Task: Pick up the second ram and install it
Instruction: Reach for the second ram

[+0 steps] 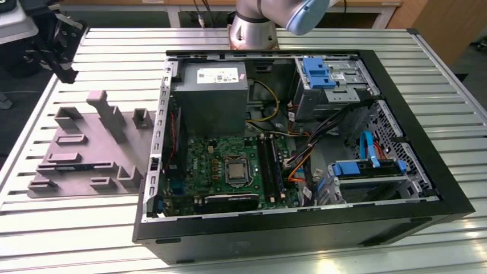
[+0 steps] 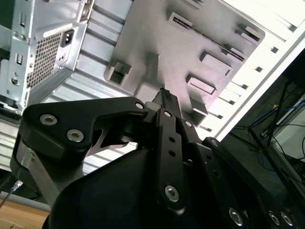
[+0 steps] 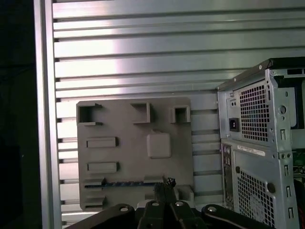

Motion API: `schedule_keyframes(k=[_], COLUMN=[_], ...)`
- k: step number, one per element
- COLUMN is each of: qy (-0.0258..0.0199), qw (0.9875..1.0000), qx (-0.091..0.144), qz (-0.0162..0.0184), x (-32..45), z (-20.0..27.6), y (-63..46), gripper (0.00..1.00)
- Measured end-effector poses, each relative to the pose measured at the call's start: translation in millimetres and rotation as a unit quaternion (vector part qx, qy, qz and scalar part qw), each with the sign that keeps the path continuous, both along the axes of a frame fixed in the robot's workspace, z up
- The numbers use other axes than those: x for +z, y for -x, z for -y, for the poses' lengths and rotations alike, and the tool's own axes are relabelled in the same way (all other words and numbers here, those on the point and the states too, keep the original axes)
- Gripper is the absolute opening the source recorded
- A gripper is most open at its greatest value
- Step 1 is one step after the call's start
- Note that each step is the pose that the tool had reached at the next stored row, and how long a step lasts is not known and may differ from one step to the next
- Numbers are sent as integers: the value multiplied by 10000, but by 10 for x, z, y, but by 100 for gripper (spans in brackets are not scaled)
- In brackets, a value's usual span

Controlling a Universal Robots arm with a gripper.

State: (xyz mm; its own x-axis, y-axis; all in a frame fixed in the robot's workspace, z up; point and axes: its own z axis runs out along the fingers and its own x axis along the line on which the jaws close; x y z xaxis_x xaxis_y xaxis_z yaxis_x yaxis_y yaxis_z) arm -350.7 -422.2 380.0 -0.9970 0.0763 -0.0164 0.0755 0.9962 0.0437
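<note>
**Exterior view:** a grey plastic tray with raised blocks (image 1: 114, 123) lies on the slatted aluminium table (image 1: 76, 228), to the exterior view's left of the open black computer case (image 1: 304, 228). The second ram (image 1: 76, 167), a long blue-green circuit stick, stands on its long edge in the tray.

**First wrist view:** the black gripper (image 3: 164, 186), fingers together and empty, is over the tray near the stick's end.

**Second wrist view:** the same closed fingers are above the tray.
</note>
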Motion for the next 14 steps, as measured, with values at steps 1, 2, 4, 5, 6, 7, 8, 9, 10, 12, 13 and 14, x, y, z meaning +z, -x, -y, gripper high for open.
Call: schedule_keyframes(k=[1, 2, 4, 5, 6, 7, 8, 9, 10, 12, 13, 14], qy=[0, 0, 0, 0, 0, 0, 0, 0, -1, 0, 0, 0], qw=[10000, 10000, 10000, 10000, 10000, 10000, 10000, 10000, 10000, 10000, 10000, 10000], qx=[0, 0, 1, 1, 1, 0, 0, 0, 0, 0, 0, 0], qz=[0, 0, 0, 0, 0, 0, 0, 0, 1, 0, 0, 0], x=[-1, -2, -4, -5, -6, -6, -7, -8, -10, -11, -12, -13], z=[0, 0, 0, 0, 0, 0, 0, 0, 0, 0, 0, 0], y=[30, 62, 120, 149, 177, 206, 234, 261, 290, 346, 375, 405], gripper=[11, 11, 11, 11, 11, 11, 11, 11, 11, 11, 11, 11])
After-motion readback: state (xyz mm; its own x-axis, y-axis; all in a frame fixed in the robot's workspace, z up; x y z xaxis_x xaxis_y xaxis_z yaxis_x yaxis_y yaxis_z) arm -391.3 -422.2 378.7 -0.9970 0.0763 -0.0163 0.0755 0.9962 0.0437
